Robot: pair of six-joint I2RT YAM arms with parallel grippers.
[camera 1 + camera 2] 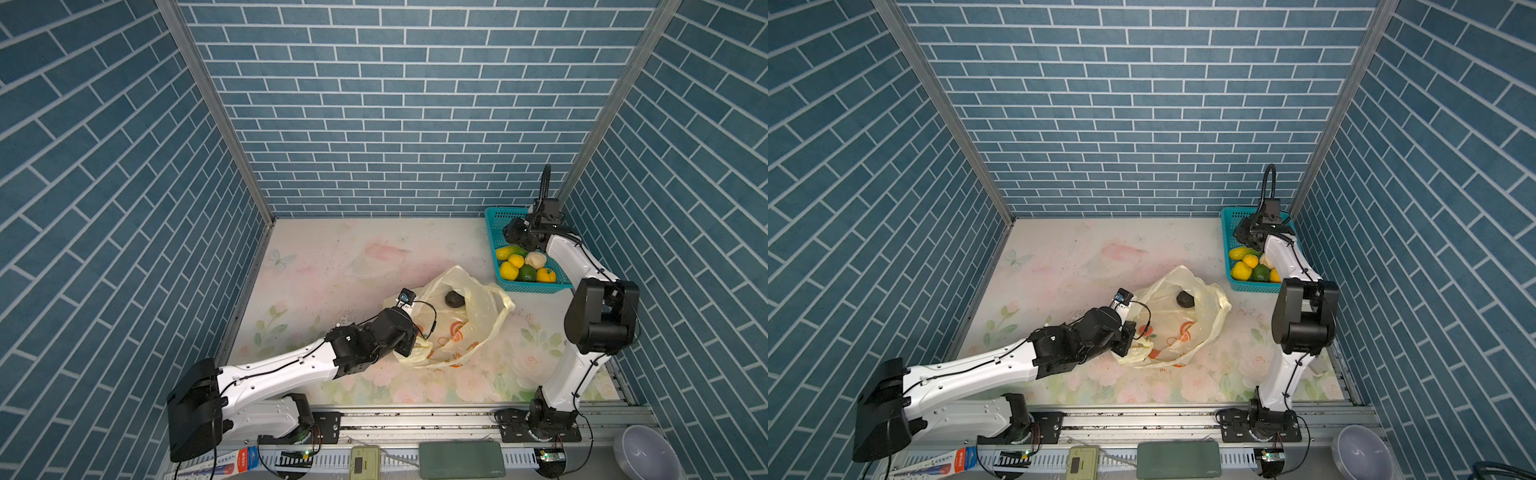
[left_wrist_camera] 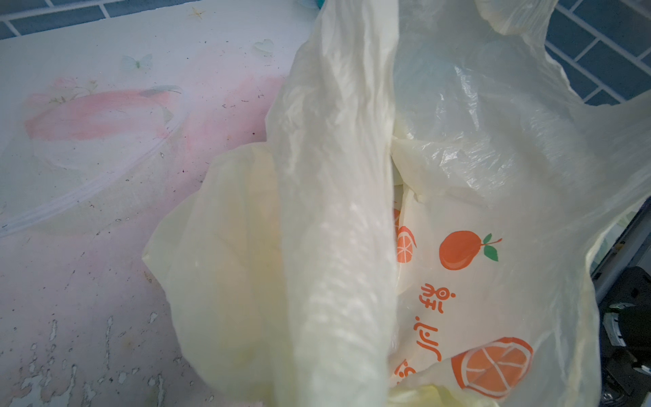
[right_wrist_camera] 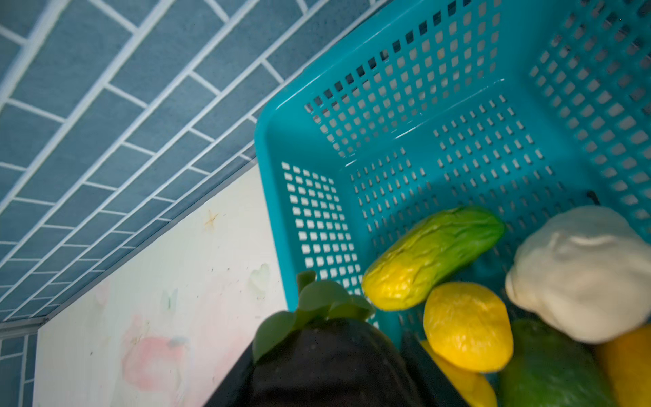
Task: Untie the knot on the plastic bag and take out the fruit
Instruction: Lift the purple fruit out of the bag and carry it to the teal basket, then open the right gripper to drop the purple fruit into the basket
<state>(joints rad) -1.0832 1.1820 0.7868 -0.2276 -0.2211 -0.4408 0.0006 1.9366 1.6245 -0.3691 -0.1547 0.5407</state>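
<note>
The pale yellow plastic bag [image 1: 465, 328] [image 1: 1183, 332] lies open mid-table, and one dark fruit [image 1: 455, 299] [image 1: 1185, 298] rests inside it. My left gripper [image 1: 417, 345] [image 1: 1133, 337] is shut on the bag's near edge. In the left wrist view bunched bag plastic [image 2: 334, 246] hides the fingers. No knot is in view. My right gripper [image 1: 514, 233] [image 1: 1244, 232] [image 3: 327, 373] is shut on a dark, green-leafed fruit [image 3: 334, 356], held over the teal basket [image 1: 494, 232] [image 3: 422, 123]. Lemons [image 1: 509, 270], a yellow-green fruit [image 3: 433, 253], a green fruit [image 1: 528, 273] and a cream fruit [image 3: 581, 271] lie in the basket.
The basket stands in the back right corner against the blue brick walls. Along the front rail lie a white bowl [image 1: 646, 453], a dark green slab [image 1: 461, 459], a small timer [image 1: 365, 459] and a red-and-white box [image 1: 232, 461].
</note>
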